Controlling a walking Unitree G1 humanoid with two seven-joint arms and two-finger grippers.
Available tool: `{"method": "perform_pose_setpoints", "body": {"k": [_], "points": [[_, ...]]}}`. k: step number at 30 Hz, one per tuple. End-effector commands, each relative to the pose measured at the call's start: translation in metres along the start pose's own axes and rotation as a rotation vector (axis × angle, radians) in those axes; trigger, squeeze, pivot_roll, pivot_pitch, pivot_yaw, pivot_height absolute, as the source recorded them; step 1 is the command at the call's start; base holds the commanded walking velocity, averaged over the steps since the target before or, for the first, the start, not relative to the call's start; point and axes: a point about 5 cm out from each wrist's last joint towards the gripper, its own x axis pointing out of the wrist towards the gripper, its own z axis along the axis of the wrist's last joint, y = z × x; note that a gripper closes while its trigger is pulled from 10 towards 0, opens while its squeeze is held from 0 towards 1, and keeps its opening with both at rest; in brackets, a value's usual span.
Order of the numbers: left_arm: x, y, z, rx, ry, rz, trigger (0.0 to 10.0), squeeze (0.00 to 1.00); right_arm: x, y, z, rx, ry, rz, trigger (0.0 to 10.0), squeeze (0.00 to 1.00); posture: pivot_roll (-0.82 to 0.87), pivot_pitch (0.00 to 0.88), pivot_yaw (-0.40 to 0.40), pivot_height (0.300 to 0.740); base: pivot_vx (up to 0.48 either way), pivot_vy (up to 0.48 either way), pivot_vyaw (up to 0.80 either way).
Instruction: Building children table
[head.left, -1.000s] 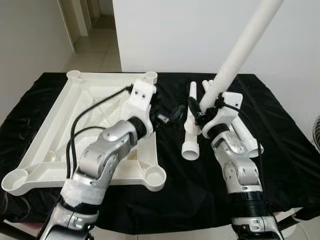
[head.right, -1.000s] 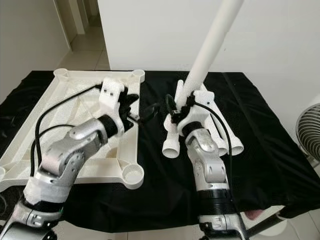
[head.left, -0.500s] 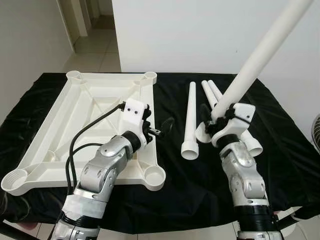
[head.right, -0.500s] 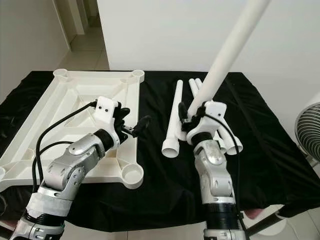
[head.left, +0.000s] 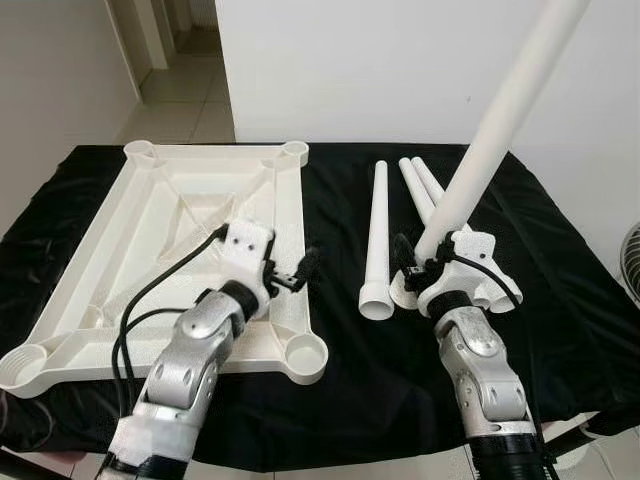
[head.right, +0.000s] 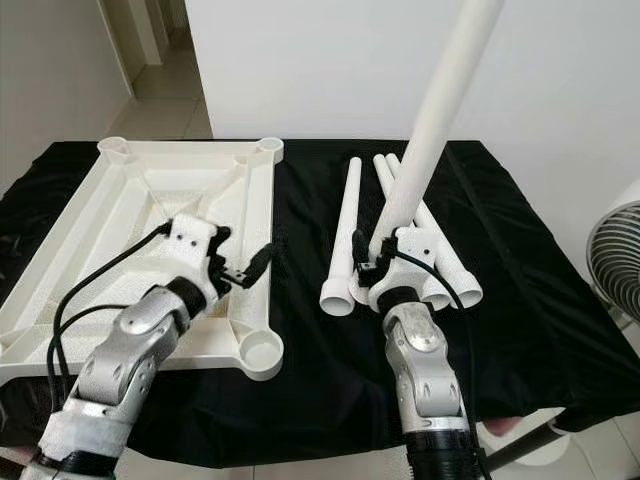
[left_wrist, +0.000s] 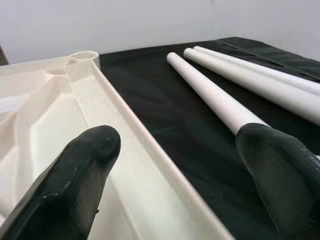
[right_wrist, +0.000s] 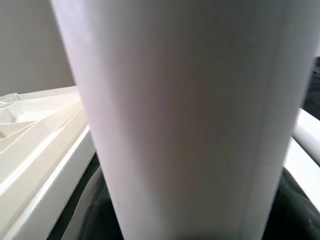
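Note:
The white tabletop (head.left: 150, 230) lies upside down on the left of the black cloth, with a round socket (head.left: 305, 352) at its near right corner. My left gripper (head.left: 300, 272) hovers open over the tabletop's right rim (left_wrist: 150, 150), one finger (left_wrist: 75, 180) above the plastic and the other finger (left_wrist: 280, 170) above the cloth. My right gripper (head.left: 415, 262) is shut on a long white table leg (head.left: 500, 110), which tilts up and to the right; that leg (right_wrist: 185, 120) looms close in the right wrist view. Three more legs (head.left: 378, 230) lie on the cloth, one between the arms and two behind the right gripper.
The black cloth (head.left: 560, 300) covers the whole table up to a white wall. A fan (head.right: 615, 260) stands beyond the right edge. A tiled hallway (head.left: 170, 90) opens at the far left.
Both arms have drawn back toward me. The left gripper slid nearer along the tabletop's right rim. The right gripper lowered with the leg, which still points up and to the right.

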Motion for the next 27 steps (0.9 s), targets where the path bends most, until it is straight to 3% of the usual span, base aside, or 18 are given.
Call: {"method": "perform_pose_setpoints", "body": {"k": [1, 11, 16, 27], "points": [[-0.011, 0.001, 0.002, 0.042, -0.023, 0.000, 10.0, 0.00, -0.001, 0.001, 0.005, -0.008, -0.022, 0.008, 10.0, 0.00, -0.01, 0.048, 0.022, 0.740, 0.000, 0.000, 0.00], [-0.027, -0.001, 0.000, 0.112, -0.022, -0.157, 10.0, 0.00, -0.001, 0.001, 0.004, -0.023, -0.014, 0.018, 10.0, 0.00, 0.01, 0.060, 0.019, 0.740, 0.000, 0.000, 0.00], [-0.039, 0.003, -0.009, 0.216, 0.054, -0.243, 10.0, 0.00, -0.003, -0.003, 0.004, -0.036, -0.007, 0.013, 10.0, 0.00, 0.01, 0.066, 0.022, 0.740, 0.000, 0.000, 0.00], [-0.041, 0.008, -0.028, 0.348, 0.168, -0.267, 10.0, 0.00, -0.003, -0.004, 0.004, -0.045, -0.007, 0.016, 10.0, 0.00, 0.01, 0.060, 0.022, 0.740, 0.000, 0.000, 0.00]]}}
